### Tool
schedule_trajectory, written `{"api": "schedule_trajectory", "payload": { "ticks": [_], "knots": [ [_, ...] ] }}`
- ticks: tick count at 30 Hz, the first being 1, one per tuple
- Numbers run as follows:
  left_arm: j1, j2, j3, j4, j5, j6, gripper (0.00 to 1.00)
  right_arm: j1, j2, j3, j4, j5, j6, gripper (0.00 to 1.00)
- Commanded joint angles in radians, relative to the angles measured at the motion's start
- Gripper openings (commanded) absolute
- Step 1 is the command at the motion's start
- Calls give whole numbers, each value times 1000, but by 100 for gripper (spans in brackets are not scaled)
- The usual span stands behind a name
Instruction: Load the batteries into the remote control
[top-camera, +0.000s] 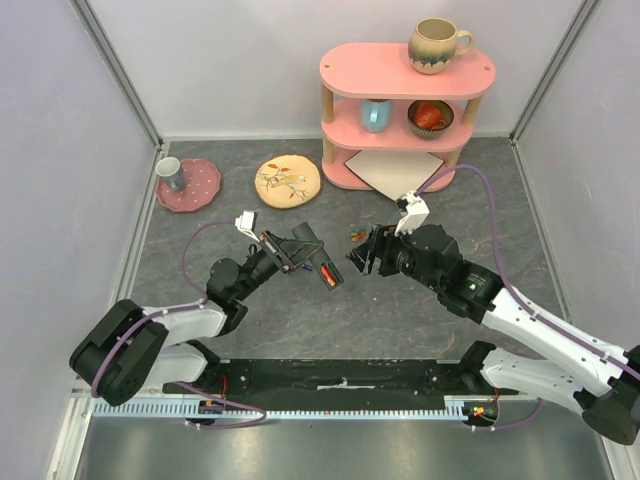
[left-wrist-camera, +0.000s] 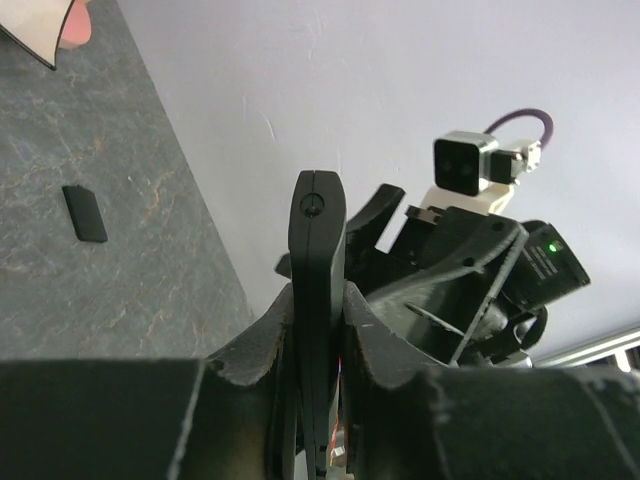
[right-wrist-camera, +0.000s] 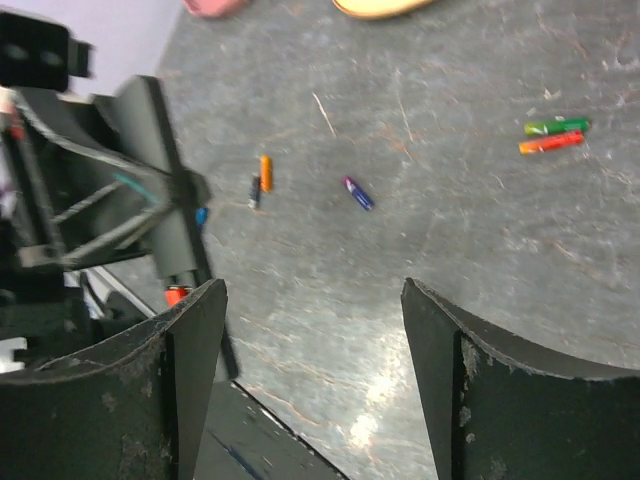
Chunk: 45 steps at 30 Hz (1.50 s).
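My left gripper (top-camera: 296, 252) is shut on the remote control (top-camera: 322, 266), a slim black bar held above the table. In the left wrist view the remote (left-wrist-camera: 318, 250) stands edge-on between the fingers. An orange-red battery (top-camera: 328, 276) sits in its bay, and it also shows in the right wrist view (right-wrist-camera: 176, 295). My right gripper (top-camera: 362, 258) is open and empty, just right of the remote; its fingers (right-wrist-camera: 190, 330) frame bare table. Loose batteries lie on the table: orange (right-wrist-camera: 265, 172), purple (right-wrist-camera: 357, 193), green (right-wrist-camera: 556, 126) and red (right-wrist-camera: 550, 143).
A small black flat cover (left-wrist-camera: 84, 213) lies on the table. A pink shelf (top-camera: 405, 75) with mugs and a bowl stands at the back right. A yellow plate (top-camera: 288, 181) and a pink plate (top-camera: 203, 190) with a cup lie at the back left.
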<state>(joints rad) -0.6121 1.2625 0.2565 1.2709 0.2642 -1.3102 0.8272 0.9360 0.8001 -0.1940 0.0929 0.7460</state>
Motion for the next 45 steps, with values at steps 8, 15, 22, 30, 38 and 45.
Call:
{"api": "schedule_trajectory", "payload": {
  "ticks": [8, 15, 22, 30, 38, 45],
  "knots": [
    [98, -253, -112, -184, 201, 9, 2, 0, 104, 1, -51, 178, -115, 75],
    [107, -633, -167, -619, 159, 109, 2, -2, 346, 53, -25, 300, -235, 71],
    [110, -818, -186, -788, 141, 120, 2, -10, 664, 247, -35, 418, -284, 79],
    [112, -762, -175, -726, 176, 114, 2, -72, 877, 392, -38, 386, -258, 73],
    [112, -709, -172, -694, 187, 124, 2, -137, 939, 401, 14, 334, -344, 78],
    [112, -664, -168, -651, 199, 126, 2, -172, 962, 409, 68, 237, -381, 76]
  ]
}}
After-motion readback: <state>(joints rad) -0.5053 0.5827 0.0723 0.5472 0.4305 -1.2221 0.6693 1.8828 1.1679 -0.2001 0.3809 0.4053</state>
